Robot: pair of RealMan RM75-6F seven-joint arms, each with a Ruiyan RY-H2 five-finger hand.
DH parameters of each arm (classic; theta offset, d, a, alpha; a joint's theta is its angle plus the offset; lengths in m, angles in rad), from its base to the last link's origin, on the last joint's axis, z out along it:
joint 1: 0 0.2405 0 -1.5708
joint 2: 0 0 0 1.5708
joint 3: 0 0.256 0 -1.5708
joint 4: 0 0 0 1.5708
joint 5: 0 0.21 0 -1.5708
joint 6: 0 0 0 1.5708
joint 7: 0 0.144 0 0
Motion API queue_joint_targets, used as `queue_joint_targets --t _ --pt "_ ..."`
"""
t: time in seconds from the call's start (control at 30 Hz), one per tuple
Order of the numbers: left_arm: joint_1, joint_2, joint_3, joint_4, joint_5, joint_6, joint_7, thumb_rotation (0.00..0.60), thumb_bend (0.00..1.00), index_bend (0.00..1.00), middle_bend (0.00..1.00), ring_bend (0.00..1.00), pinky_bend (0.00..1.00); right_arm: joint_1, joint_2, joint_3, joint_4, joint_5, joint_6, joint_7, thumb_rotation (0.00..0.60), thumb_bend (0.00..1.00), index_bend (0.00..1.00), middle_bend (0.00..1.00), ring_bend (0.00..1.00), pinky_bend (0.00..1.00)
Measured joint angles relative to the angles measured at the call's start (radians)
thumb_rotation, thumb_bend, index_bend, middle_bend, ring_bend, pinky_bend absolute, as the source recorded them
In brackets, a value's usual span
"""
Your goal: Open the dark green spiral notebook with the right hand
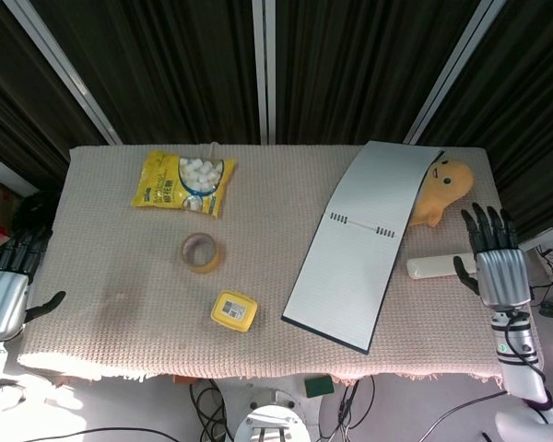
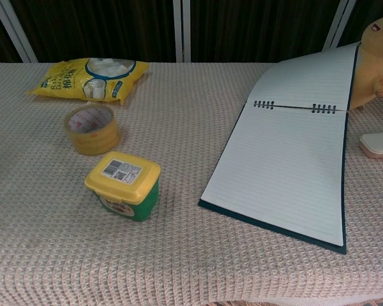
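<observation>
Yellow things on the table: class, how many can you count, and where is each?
4. The snack bag at far left; the tape roll nearer, mid-left; the yellow-lidded tub near the front edge; the plush toy far right, beside the open notebook.

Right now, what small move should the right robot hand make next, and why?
Probably none beyond resting where it is: the notebook already lies open, lined pages showing, and the right robot hand is open, apart from it, beside the table edge. The task looks done.
</observation>
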State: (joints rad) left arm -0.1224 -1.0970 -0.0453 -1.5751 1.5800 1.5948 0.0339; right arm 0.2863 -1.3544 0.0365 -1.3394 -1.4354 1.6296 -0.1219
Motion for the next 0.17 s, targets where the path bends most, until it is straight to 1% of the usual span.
queue_joint_targets --t 0.1,0.17 --pt "0.018 -0.001 0.015 0.002 0.012 0.014 0.004 0.600 0.12 0.03 0.06 0.04 0.17 -0.093 0.050 -0.034 -0.085 0.015 0.029 -0.047 0.600 0.33 0.00 0.00 0.00 0.00" --pt "0.028 -0.002 0.019 0.007 0.016 0.025 0.003 0.600 0.12 0.03 0.06 0.04 0.17 -0.118 0.066 -0.042 -0.096 0.020 0.036 -0.055 0.600 0.33 0.00 0.00 0.00 0.00"
